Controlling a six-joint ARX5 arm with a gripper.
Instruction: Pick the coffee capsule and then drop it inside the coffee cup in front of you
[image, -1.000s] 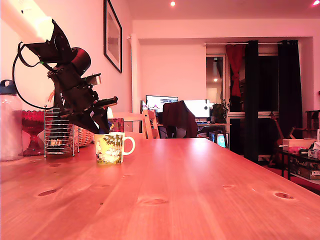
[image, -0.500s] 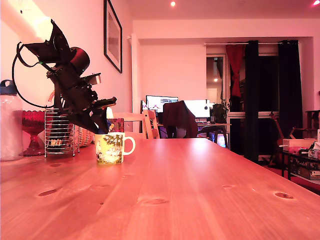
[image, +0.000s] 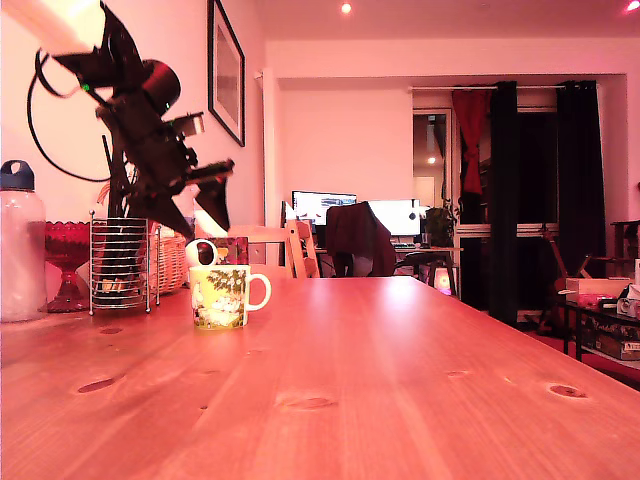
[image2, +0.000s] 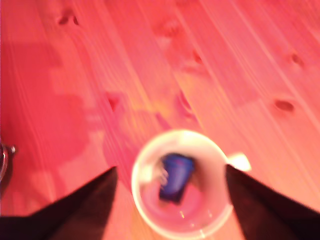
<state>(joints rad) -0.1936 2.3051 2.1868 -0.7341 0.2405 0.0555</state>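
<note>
At the exterior view's far left, a clear bottle (image: 20, 245) with a dark cap is cut off by the frame edge; a red glass (image: 66, 262) stands just behind it, partly hidden. Next comes a wire holder (image: 119, 264) on the table (image: 380, 390), with a woven basket (image: 170, 262) behind it, mostly covered. The arm rises above the holder, its upper end leaving the frame, and the gripper (image: 200, 215) hangs above the cup (image: 222, 295) without touching it. In the wrist view the gripper (image2: 170, 200) shows only as two dark, blurred tips on either side of the cup (image2: 145, 200); the jaws stand apart and hold nothing. A blue capsule (image2: 175, 177) lies inside the cup, soft in focus, and is not visible in the exterior view. The cup's handle points to the exterior view's right. A small white round object (image: 201, 252) sits behind the cup rim; what it is cannot be made out.
</note>
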